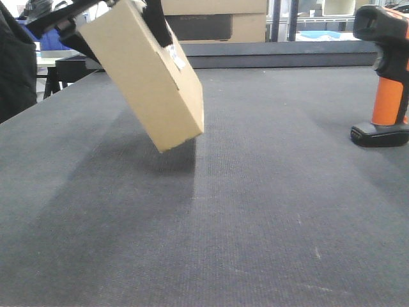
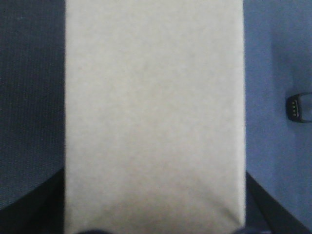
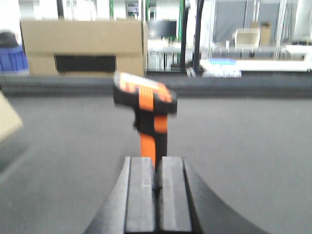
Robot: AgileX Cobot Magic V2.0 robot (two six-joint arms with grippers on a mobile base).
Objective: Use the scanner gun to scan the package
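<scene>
The package [image 1: 144, 83], a plain tan box with a small white label [image 1: 177, 59] on its side, hangs tilted above the dark table [image 1: 255, 211]. My left gripper [image 1: 114, 16] is shut on its upper end. In the left wrist view the package [image 2: 153, 107] fills the middle, with dark fingers [image 2: 29, 214] at the lower corners. The scanner gun [image 1: 386, 77] stands upright on its black base at the far right, touching nothing. In the right wrist view my right gripper [image 3: 156, 161] is shut and empty, a short way in front of the scanner gun [image 3: 146, 105].
A larger cardboard box with a dark panel [image 1: 211, 22] stands behind the table's raised back edge [image 1: 275, 54]; it also shows in the right wrist view [image 3: 83, 48]. A dark bulky shape [image 1: 16, 64] sits at the left edge. Shelves and tables lie beyond.
</scene>
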